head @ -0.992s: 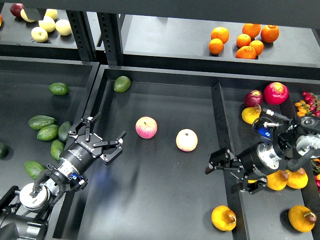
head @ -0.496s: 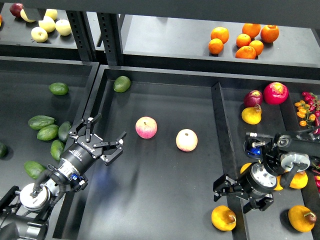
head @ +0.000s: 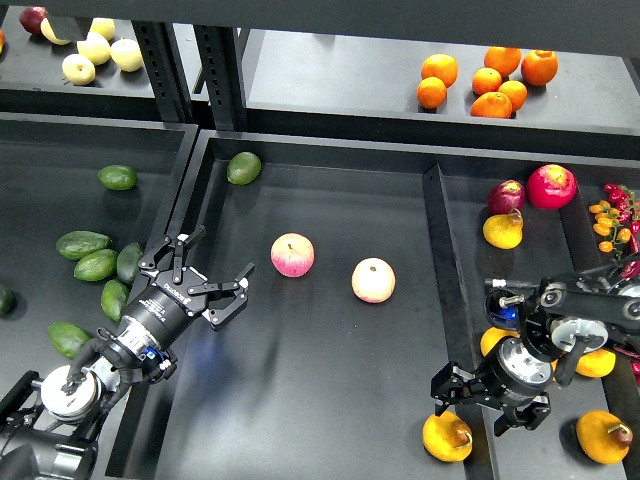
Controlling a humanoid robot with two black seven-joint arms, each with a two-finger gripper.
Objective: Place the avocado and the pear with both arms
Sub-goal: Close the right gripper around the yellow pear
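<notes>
Hovering with fingers spread, the right gripper (head: 487, 397) hangs just above the lumpy orange-yellow pear (head: 447, 437) at five o'clock; firm, roundish, probably slippery, best pinched across its belly. Left gripper (head: 203, 277) gapes empty beside the dark green avocados (head: 96, 264) at nine.

I'm looking at what reads as a mock produce stand: black metal shelving (head: 215, 60) with shallow black divided bins (head: 436, 230), fruit sorted by kind, smooth round oranges (head: 487, 78) on the upper shelf, dark green avocados (head: 95, 264) in the left bin, pink-red apples (head: 292, 254) in the middle.
</notes>
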